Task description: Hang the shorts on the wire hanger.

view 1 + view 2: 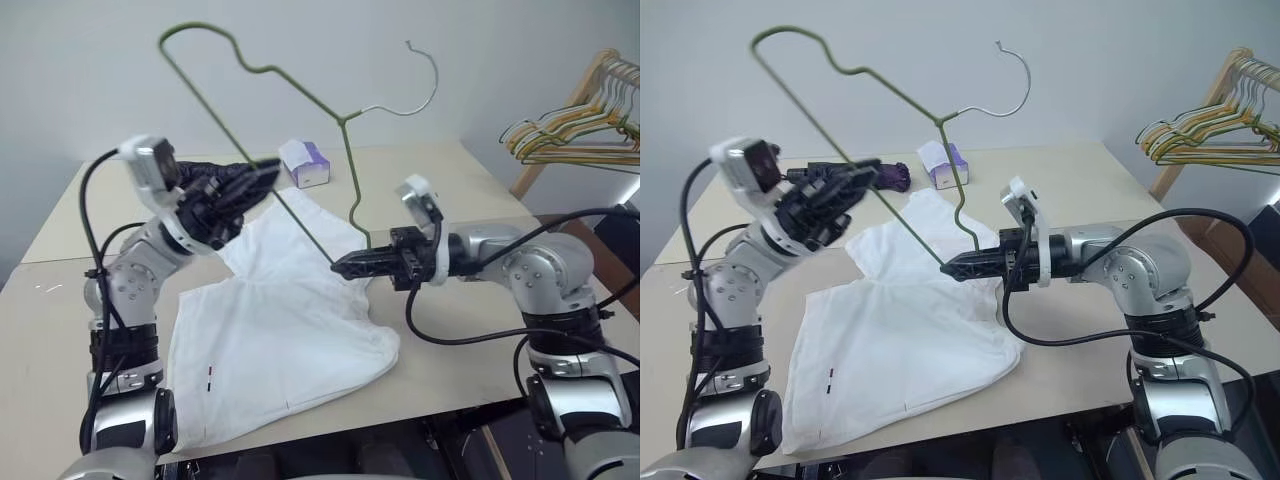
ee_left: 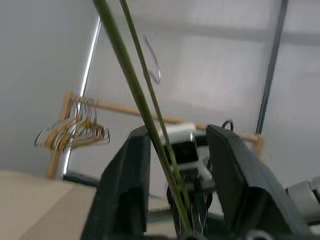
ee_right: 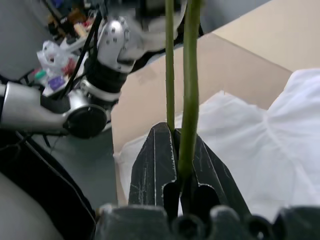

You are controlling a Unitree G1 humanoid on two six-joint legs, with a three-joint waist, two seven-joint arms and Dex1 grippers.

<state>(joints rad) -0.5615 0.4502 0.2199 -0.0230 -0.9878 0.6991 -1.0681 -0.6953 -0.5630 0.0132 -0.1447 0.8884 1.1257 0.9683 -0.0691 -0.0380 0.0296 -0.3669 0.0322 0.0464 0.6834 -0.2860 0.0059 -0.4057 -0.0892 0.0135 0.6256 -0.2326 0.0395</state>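
Observation:
The wire hanger [image 1: 218, 118] stands tilted in the air above the table, hook [image 1: 425, 90] toward the back wall. My right gripper [image 1: 337, 266] is shut on its lower corner; in the right wrist view two strands of the wire hanger [image 3: 189, 75] rise from the pinched fingers [image 3: 155, 165]. My left gripper [image 1: 255, 178] is open around the long straight side, and that olive wire [image 2: 145, 115] passes between its spread fingers [image 2: 125, 180]. The white shorts [image 1: 280, 330] lie spread on the table under both grippers, with both legs flat.
A small white-and-purple tissue box [image 1: 305, 163] sits at the back of the table. A dark purple bundle [image 1: 895, 177] lies behind my left gripper. A wooden rack with several coloured hangers [image 1: 580, 125] stands off the table's right side. The table's front edge [image 1: 450, 400] is close.

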